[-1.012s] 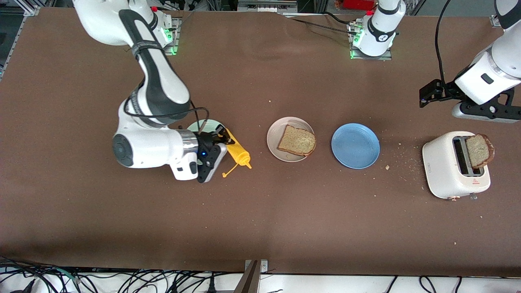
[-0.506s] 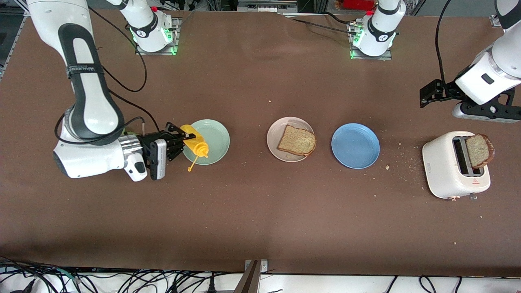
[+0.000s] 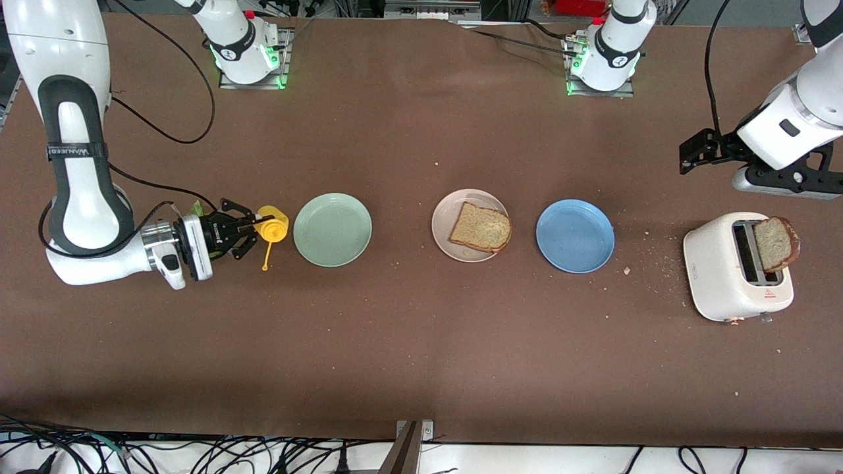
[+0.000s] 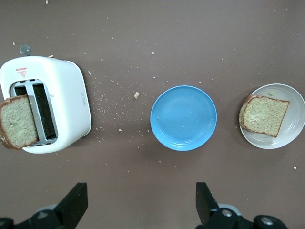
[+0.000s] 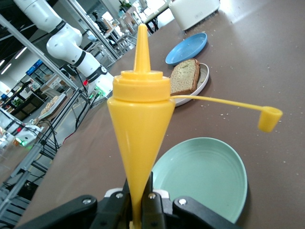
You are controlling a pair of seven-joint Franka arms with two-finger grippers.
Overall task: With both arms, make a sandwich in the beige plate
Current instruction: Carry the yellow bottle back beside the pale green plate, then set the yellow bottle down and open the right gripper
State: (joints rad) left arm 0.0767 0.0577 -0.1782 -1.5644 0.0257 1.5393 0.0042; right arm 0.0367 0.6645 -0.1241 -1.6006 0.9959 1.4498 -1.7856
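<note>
Crumbs (image 3: 658,266) on brown table (image 3: 421,349); right gripper (image 3: 245,230) pinching yellow bottle (image 3: 271,227), left gripper (image 4: 140,205) spread over table.

I'm working in a robotics lab, not a kitchen. The brown table (image 3: 421,368) has arm bases (image 3: 600,62) bolted to metal plates with green status lights, and loose cables (image 3: 197,454) trail along its near edge. Through the right wrist view I see aluminium frames (image 5: 33,47), another white arm (image 5: 62,36) and more benches. The toaster (image 3: 734,270) and plates (image 3: 574,236) are just props.
</note>
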